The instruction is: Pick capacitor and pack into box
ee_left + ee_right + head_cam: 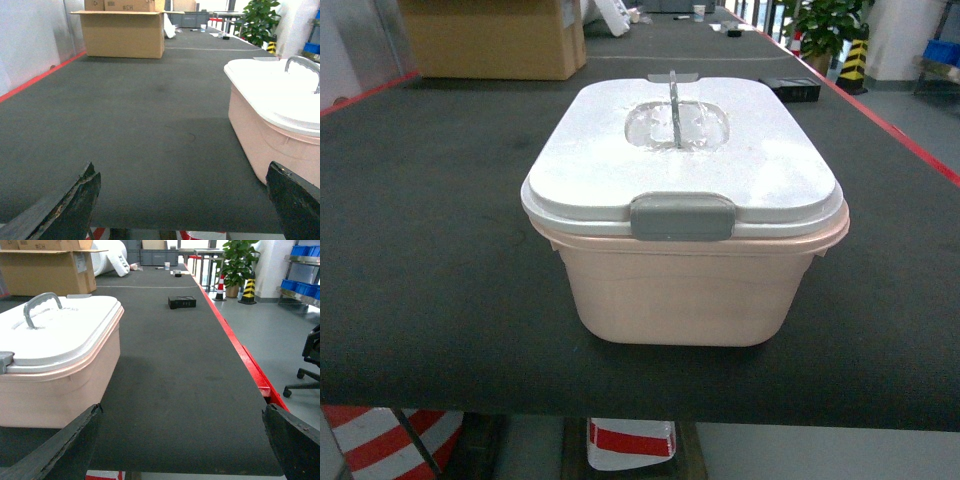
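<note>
The box (680,290) is a pale pink tub standing in the middle of the dark table, near its front edge. Its white lid (590,160) is on, with the grey clasp (682,217) at the front and a grey handle (673,100) standing up on top. In the left wrist view the box (260,130) lies to the right of my left gripper (181,172), which is open and empty. In the right wrist view the box (65,385) lies to the left of my right gripper (182,412), also open and empty. No capacitor shows in any view.
A brown cardboard carton (490,40) stands at the back left of the table (440,250). A small flat black object (182,302) lies further back on the right. The table's red edge (250,365) runs along the right, with floor, an office chair (307,365) and plants beyond.
</note>
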